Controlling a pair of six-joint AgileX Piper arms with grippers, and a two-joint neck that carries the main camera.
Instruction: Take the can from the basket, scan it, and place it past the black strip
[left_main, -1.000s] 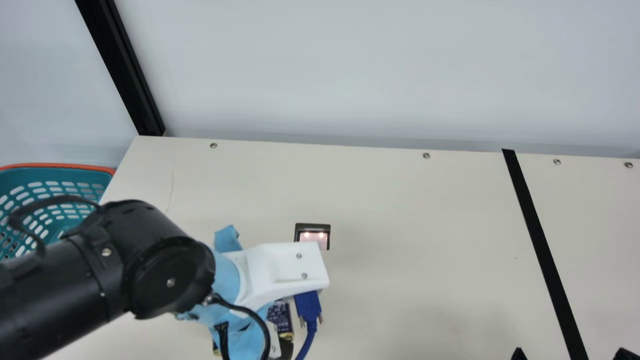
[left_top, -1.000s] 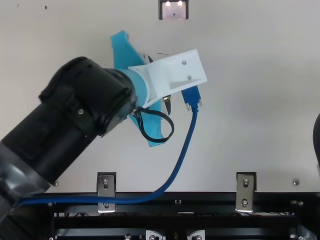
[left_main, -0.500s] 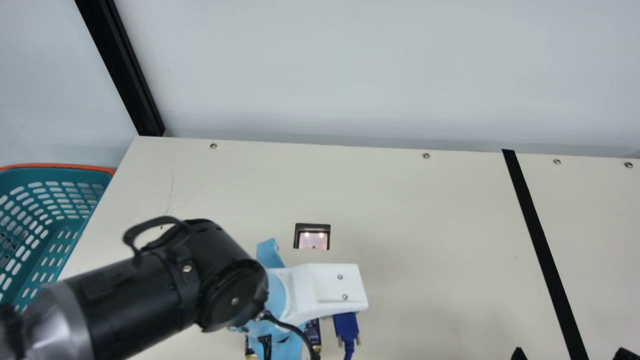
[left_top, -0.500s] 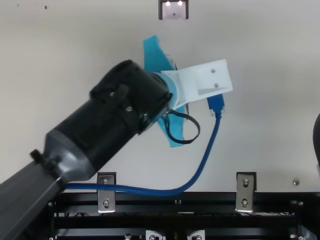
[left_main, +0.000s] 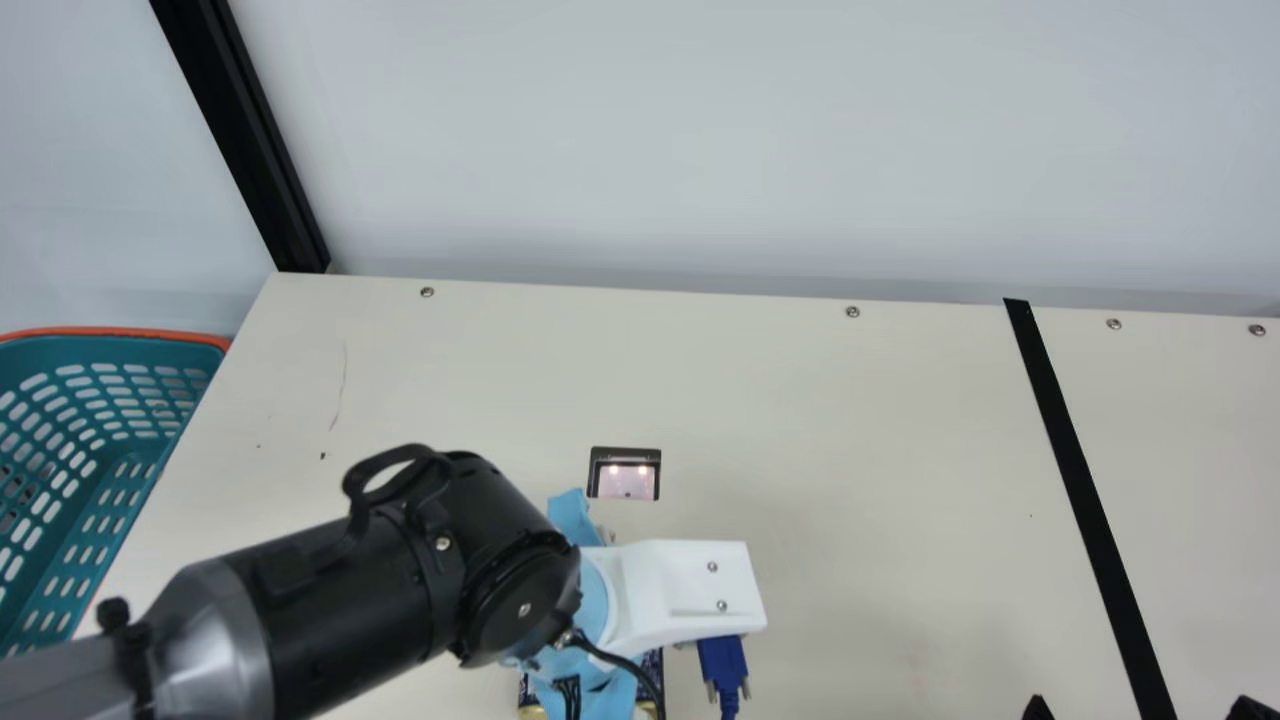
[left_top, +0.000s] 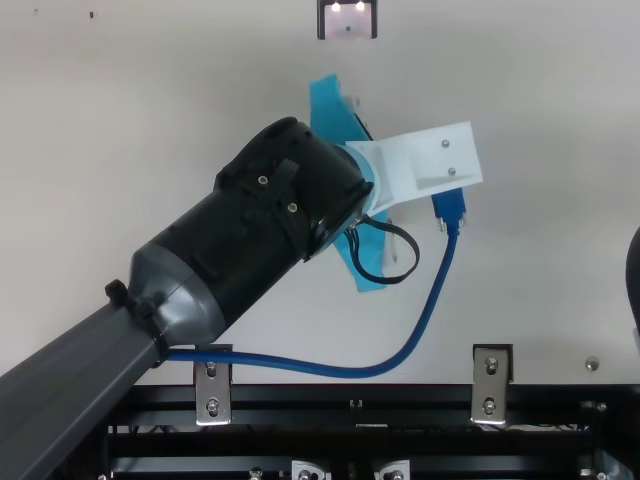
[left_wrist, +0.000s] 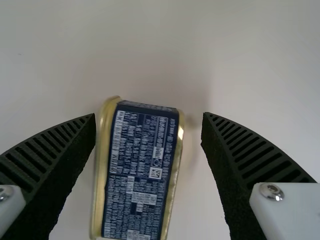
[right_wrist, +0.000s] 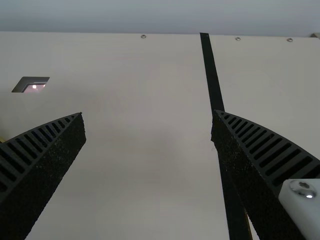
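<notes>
Left arm (left_main: 350, 590): moved rightward and slightly back toward your side, away from the basket (left_main: 110, 331), slowing; the can (left_wrist: 140, 175) travels with it.
Left claw (left_wrist: 148, 116): holding the can, its fingers spread to about the can's thickness; you can't clearly see how firmly both pads press.
Basket: left of that claw, well apart.
Scanner (left_main: 627, 480): just ahead of the left claw.
Black strip (left_main: 1080, 480): well off to that claw's right.
Right claw (right_wrist: 148, 117): wide, nothing between its fingers.
Progress: your pick looks done; scan likely pending, though you can't confirm it; placing remains.
</notes>
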